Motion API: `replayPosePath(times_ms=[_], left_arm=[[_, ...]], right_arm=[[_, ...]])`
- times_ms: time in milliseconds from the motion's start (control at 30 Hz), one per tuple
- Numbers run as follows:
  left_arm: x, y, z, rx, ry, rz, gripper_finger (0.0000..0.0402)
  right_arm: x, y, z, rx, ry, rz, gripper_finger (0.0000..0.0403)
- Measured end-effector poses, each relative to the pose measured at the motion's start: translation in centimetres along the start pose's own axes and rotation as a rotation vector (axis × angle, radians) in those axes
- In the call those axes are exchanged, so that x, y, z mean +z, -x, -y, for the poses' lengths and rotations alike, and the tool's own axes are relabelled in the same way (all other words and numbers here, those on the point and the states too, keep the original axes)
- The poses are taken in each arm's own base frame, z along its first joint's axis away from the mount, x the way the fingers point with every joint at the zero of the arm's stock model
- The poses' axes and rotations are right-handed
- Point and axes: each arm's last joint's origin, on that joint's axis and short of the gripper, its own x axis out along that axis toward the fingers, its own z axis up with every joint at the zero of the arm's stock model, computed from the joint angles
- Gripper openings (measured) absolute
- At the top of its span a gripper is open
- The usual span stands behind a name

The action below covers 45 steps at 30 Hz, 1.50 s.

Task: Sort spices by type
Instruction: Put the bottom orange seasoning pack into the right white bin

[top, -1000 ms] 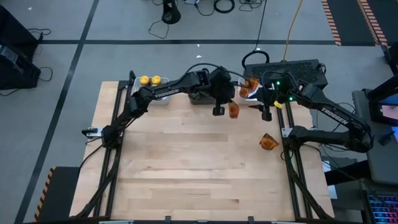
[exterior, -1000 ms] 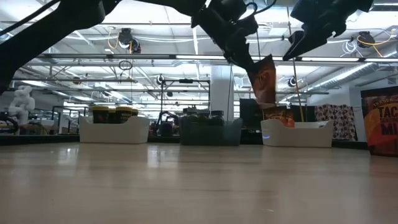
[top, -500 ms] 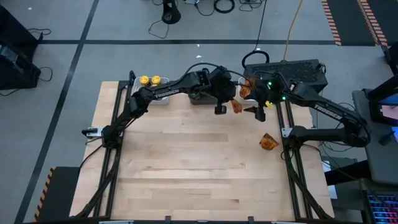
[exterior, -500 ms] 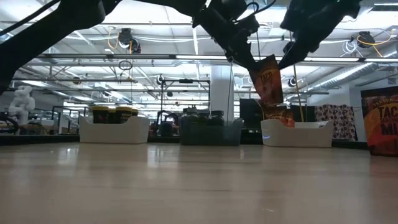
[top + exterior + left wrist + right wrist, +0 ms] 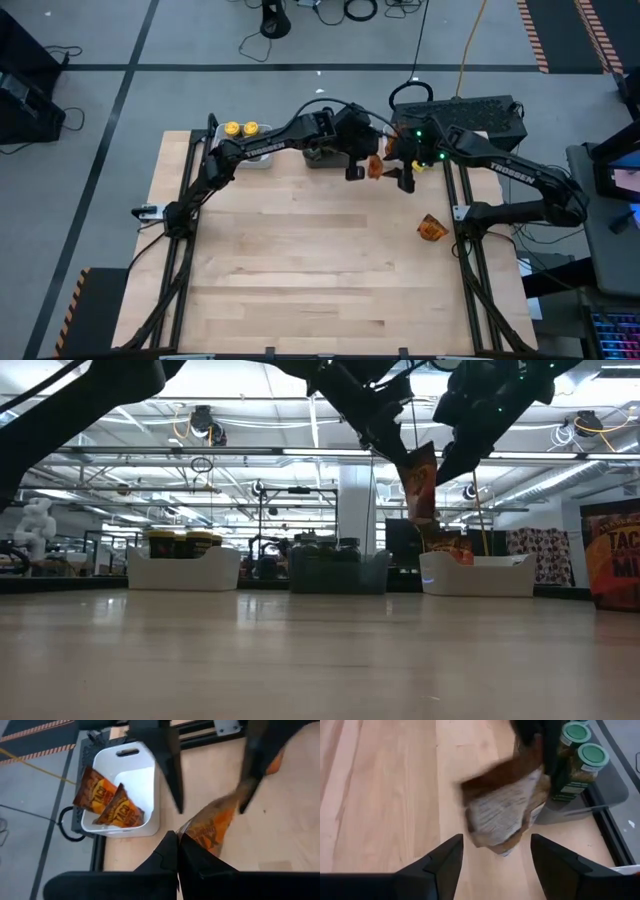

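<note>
Above the back of the bench, the left hand is pinched on an orange-brown packet that hangs in the air. Just right of it, the right hand is spread, fingers either side of the packet
</note>
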Motion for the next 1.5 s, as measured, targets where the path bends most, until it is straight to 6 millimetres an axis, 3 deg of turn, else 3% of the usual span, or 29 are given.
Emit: replayPosePath(times_ms=[333, 667, 1067, 1233, 1500], left_arm=[[-0.2, 0.0, -0.2, 0.051, 0.001, -0.033, 0.0003], [0.0, 0.0, 0.0, 0.053, -0.001, -0.028, 0.0005], [-0.1, 0.0, 0.0, 0.051, 0.0, -0.035, 0.0006], [-0.2, 0.1, 0.1, 0.048, 0.0, -0.043, 0.0006], [-0.2, 0.1, 0.1, 0.044, 0.0, -0.051, 0.0006]], right_arm=[[0.1, -0.2, -0.5, 0.012, -0.012, 0.0, 0.0208], [0.8, -0.2, 0.0, -0.104, -0.014, 0.041, 0.0208], [0.6, -1.9, 0.7, -0.174, -0.043, -0.023, 0.0203], [0.8, -2.1, 0.9, -0.198, -0.024, -0.015, 0.0163], [0.9, -2.1, 0.9, -0.206, 0.019, -0.002, 0.0036]])
